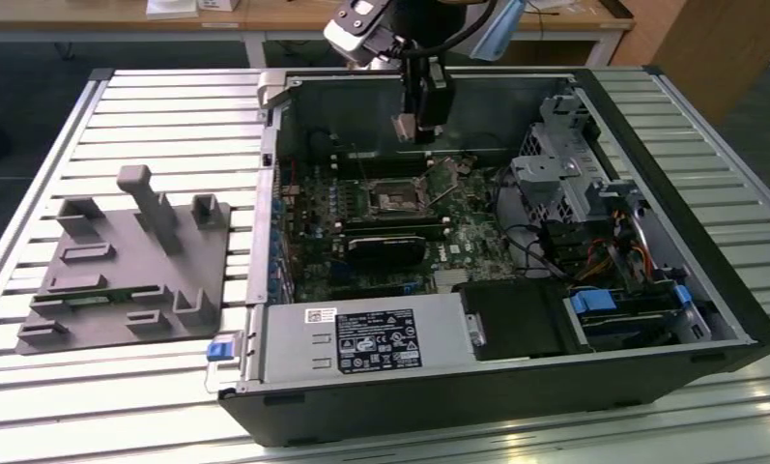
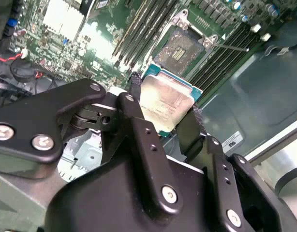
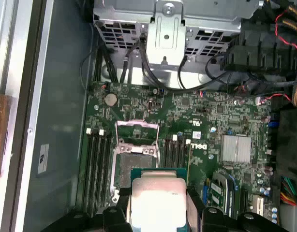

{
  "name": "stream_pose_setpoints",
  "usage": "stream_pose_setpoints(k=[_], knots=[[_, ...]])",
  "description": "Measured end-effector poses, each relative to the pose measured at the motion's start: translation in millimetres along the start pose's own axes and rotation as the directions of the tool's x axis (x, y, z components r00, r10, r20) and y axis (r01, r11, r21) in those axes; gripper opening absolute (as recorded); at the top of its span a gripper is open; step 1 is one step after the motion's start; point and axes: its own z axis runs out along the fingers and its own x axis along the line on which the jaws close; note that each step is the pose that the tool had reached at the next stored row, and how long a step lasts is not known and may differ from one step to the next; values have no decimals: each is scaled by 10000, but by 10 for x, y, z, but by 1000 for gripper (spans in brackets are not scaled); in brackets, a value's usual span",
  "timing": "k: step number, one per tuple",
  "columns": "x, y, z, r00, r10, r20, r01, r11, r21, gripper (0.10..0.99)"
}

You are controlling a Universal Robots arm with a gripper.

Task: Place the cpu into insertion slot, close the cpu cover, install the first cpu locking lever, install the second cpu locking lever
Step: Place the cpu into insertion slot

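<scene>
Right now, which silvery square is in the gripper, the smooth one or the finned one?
The smooth one: the cpu, clamped by its edges in the gripper; the finned heatsink sits on the motherboard.

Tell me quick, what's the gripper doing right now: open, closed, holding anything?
Gripper: shut on the cpu, held up off the insertion slot.

Silvery cpu (image 3: 158,203) held above bare insertion slot (image 3: 137,166), cpu cover (image 3: 137,131) flipped open

Black angular claw (image 2: 164,104) studded with silver screws (image 2: 169,194), black wrist housing (image 1: 358,27).
</scene>
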Motion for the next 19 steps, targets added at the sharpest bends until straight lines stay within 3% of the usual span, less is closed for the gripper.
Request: stream_pose_setpoints(k=[19], knots=[[5, -7, 7, 10000, -33, -5, 33, 10000, -1, 537]])
